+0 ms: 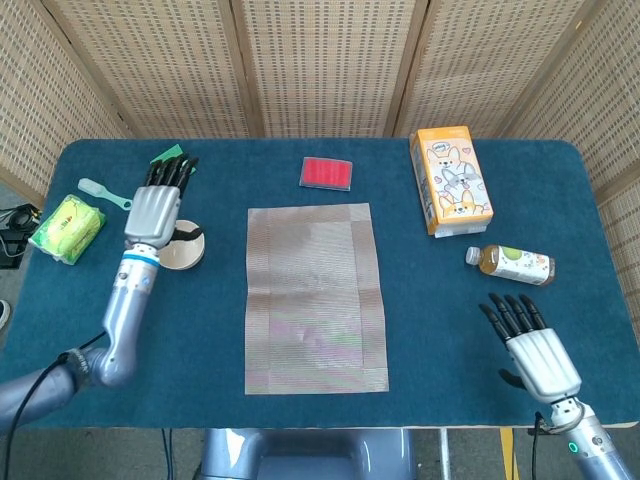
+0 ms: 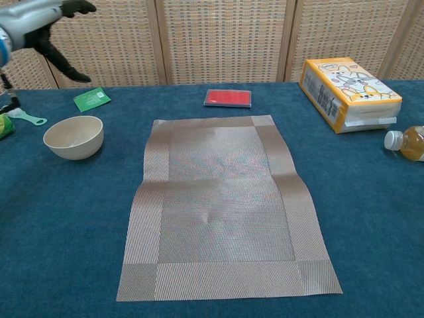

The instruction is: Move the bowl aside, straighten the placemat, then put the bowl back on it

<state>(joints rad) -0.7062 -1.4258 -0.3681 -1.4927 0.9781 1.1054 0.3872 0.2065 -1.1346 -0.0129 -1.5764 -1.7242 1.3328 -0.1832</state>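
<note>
The brown woven placemat [image 1: 314, 297] [image 2: 225, 205] lies flat and squared in the middle of the blue table. A cream bowl [image 2: 73, 136] stands on the cloth to the mat's left; in the head view it is partly hidden under my left hand. My left hand [image 1: 157, 209] [image 2: 48, 20] hovers above the bowl, fingers spread, holding nothing. My right hand [image 1: 535, 345] is low at the front right, fingers apart and empty, well away from the mat.
A red flat case [image 1: 326, 172] lies behind the mat. An orange tissue box [image 1: 450, 178] and a lying tea bottle [image 1: 512, 263] are at the right. A green packet [image 2: 92, 99], a small brush [image 1: 104, 193] and a yellow-green pack [image 1: 66, 226] sit at the left.
</note>
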